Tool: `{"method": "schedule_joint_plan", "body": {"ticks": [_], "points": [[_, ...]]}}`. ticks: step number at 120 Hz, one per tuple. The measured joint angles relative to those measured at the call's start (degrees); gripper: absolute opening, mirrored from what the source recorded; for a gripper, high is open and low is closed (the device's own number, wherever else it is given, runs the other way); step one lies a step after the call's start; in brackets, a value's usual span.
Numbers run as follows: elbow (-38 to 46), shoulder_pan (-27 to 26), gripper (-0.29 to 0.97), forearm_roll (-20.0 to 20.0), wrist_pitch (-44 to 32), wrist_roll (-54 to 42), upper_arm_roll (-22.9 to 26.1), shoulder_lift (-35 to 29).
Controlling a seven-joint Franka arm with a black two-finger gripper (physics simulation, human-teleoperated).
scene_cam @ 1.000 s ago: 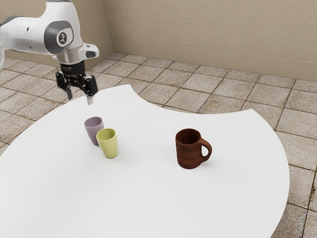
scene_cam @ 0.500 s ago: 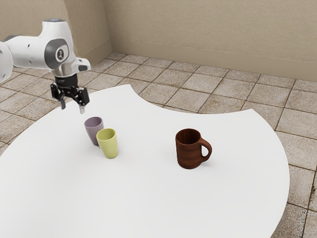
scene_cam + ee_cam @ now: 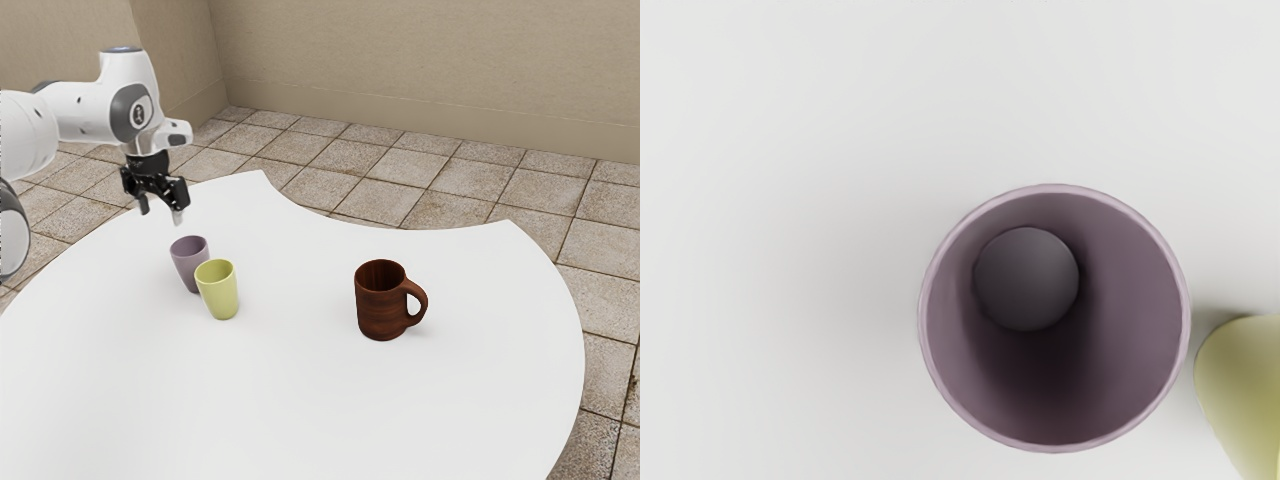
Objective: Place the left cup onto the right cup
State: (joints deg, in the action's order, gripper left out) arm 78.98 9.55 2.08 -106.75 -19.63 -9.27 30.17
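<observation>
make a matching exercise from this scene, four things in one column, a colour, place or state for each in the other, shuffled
Things:
1. purple cup
2. green cup
3. brown mug
4. gripper

Descriptions:
a. has a handle, stands alone toward the exterior view's right
b. open, in the air, holding nothing
c. seen from above, down to its bottom, in the wrist view
d. yellow-green, no handle

Pairs: 1-c, 2-d, 3-a, 4-b

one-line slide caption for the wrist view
Looking into the empty purple cup, green cup beside it on white table.
</observation>
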Motion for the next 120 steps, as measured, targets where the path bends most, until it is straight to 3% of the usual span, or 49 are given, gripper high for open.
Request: {"method": "schedule_joint_plan", "body": {"ticks": [120], "points": [[-8.6,4.2,0.65,0.5,-0.7,-7.7,3.2,10.0]]}}
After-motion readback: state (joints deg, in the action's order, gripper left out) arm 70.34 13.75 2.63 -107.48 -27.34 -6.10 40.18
